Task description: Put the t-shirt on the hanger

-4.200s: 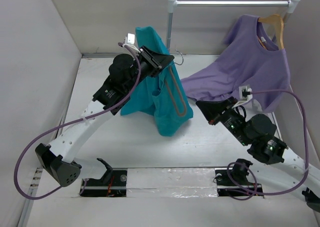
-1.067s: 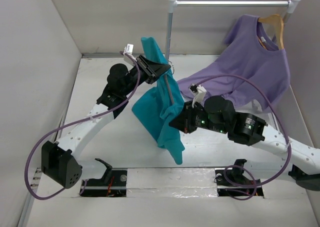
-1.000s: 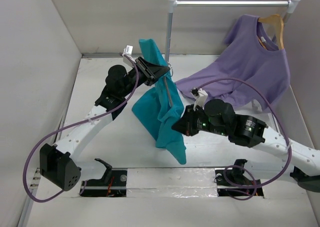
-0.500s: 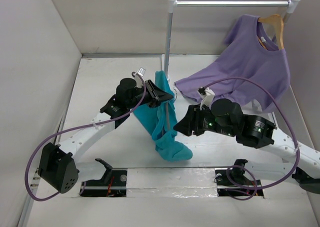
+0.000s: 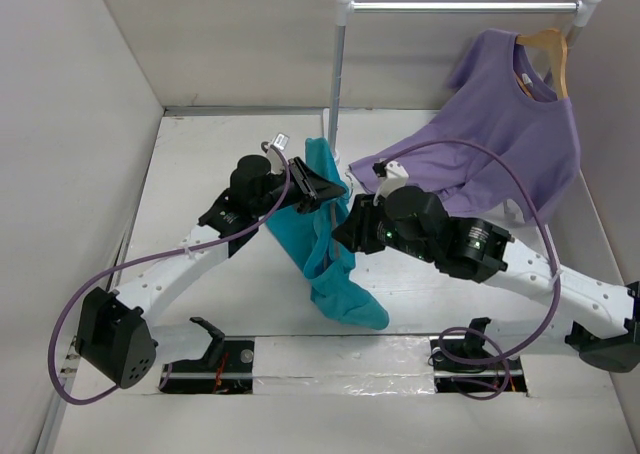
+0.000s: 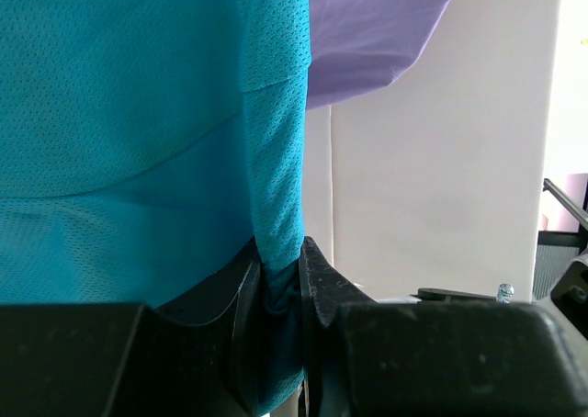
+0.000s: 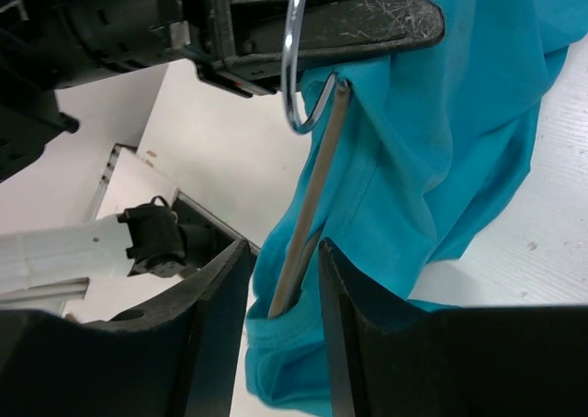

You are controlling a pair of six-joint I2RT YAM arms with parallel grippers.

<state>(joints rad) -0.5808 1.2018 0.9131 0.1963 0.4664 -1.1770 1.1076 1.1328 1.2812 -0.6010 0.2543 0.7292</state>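
The teal t-shirt [image 5: 325,264] hangs from my left gripper [image 5: 335,189], and its lower end rests bunched on the table. In the left wrist view the jaws [image 6: 278,256] are shut on a fold of the t-shirt [image 6: 138,114]. The right wrist view shows the dark-grey hanger [image 7: 312,187]: its hook sits at my left gripper and one arm runs down into the t-shirt's [image 7: 441,160] collar opening. My right gripper [image 7: 285,279] is open, with its jaws on either side of that hanger arm and the collar edge. It sits right of the cloth in the top view [image 5: 345,232].
A white clothes rack [image 5: 337,74] stands at the back. A lilac-purple t-shirt [image 5: 500,124] hangs on it from a light wooden hanger [image 5: 548,44], its hem trailing on the table. White walls close in on the left, back and right.
My left gripper has lowered with the t-shirt and hanger, so the cloth's bottom now rests on the table. My right arm has swung in from the right to the hanger's arm.
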